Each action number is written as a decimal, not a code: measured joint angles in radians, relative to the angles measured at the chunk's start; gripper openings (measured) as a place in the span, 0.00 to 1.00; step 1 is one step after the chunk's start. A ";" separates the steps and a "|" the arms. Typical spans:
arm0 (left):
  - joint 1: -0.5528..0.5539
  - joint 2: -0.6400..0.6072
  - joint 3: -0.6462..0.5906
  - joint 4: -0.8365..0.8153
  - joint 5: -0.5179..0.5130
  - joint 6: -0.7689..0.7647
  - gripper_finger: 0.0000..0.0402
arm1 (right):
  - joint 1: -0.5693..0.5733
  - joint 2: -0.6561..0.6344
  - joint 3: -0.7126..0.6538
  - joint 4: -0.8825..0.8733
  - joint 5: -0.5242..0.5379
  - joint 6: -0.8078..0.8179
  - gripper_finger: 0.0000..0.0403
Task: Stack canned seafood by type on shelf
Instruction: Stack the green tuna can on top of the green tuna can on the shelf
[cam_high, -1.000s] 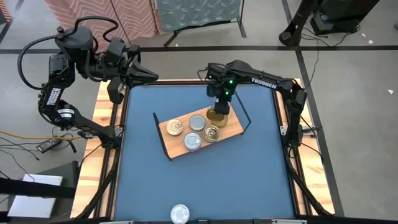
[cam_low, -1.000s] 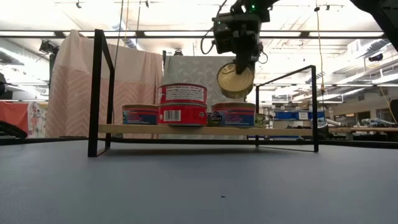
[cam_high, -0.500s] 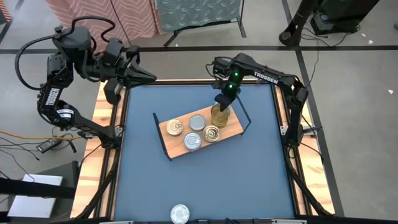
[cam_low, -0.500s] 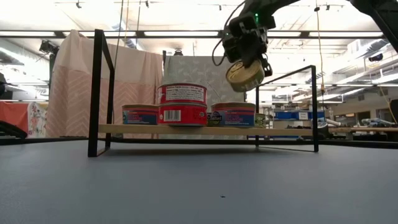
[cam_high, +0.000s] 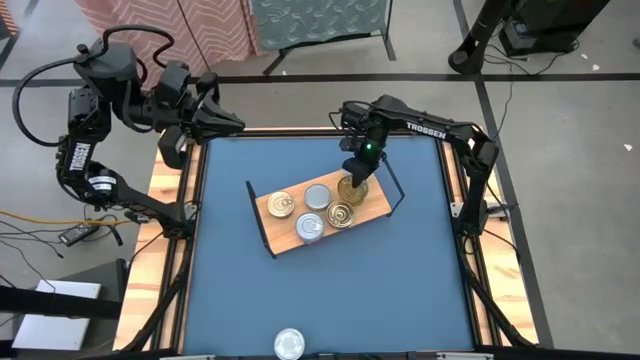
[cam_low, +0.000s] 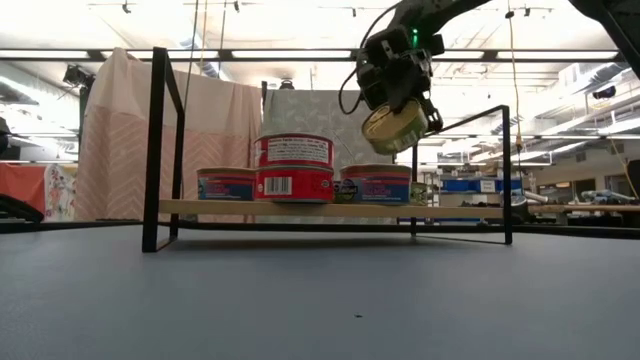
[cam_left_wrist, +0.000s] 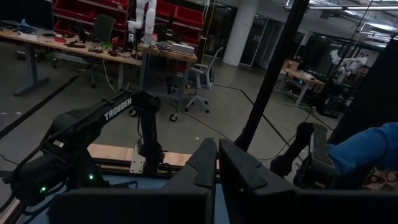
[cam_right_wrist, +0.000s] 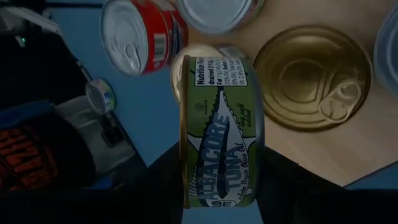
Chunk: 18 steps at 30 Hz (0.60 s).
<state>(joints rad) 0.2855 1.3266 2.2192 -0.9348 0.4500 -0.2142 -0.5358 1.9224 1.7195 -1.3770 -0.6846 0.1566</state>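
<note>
The shelf (cam_high: 376, 208) is a light-wood board with black wire end frames (cam_low: 157, 150), standing in the middle of the blue table. On it lie gold-lidded tins (cam_high: 280, 204) (cam_high: 340, 214) and silver-lidded tins (cam_high: 317, 196) (cam_high: 310, 227). The low view shows a red tin stack (cam_low: 292, 167) between two blue-labelled tins (cam_low: 225, 185) (cam_low: 375, 185). My right gripper (cam_high: 355, 178) is shut on a green-labelled tuna tin (cam_right_wrist: 217, 130) above the shelf's far right part. My left gripper (cam_high: 228, 122) (cam_left_wrist: 217, 163) is shut, raised over the table's far left corner. My right gripper pinches the tuna tin by its two flat faces, one finger (cam_right_wrist: 158, 180) on each, the green side label (cam_right_wrist: 219, 155) facing the wrist camera. The fingers slant down from the far side. The tin (cam_low: 393, 125) hangs tilted, clear of the shelf and the blue-labelled tin below.
One silver-lidded tin (cam_high: 288, 343) lies at the table's near edge. A wooden rim (cam_high: 165, 190) runs round the blue table top (cam_high: 400, 290). The shelf's right wire frame (cam_low: 505, 170) stands close beside the held tin. Curtains and room clutter lie beyond the far edge.
My right gripper has sunk a little toward the shelf and rolled at the wrist. The tuna tin, which showed its round gold face to the near side, has tipped over to a slant and hangs closer above the blue-labelled tin.
</note>
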 joint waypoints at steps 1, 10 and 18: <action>0.000 0.000 0.000 0.000 0.000 0.000 0.06 | 0.000 0.000 0.000 0.006 0.001 0.009 0.38; 0.000 0.000 0.000 0.000 0.002 -0.004 0.06 | -0.003 0.018 -0.014 0.071 0.066 0.031 0.38; 0.000 0.000 0.000 -0.002 0.008 -0.006 0.06 | -0.004 0.011 -0.019 0.062 0.096 0.029 0.38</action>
<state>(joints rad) 0.2852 1.3262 2.2194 -0.9367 0.4580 -0.2205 -0.5396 1.9335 1.7004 -1.3148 -0.5884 0.1856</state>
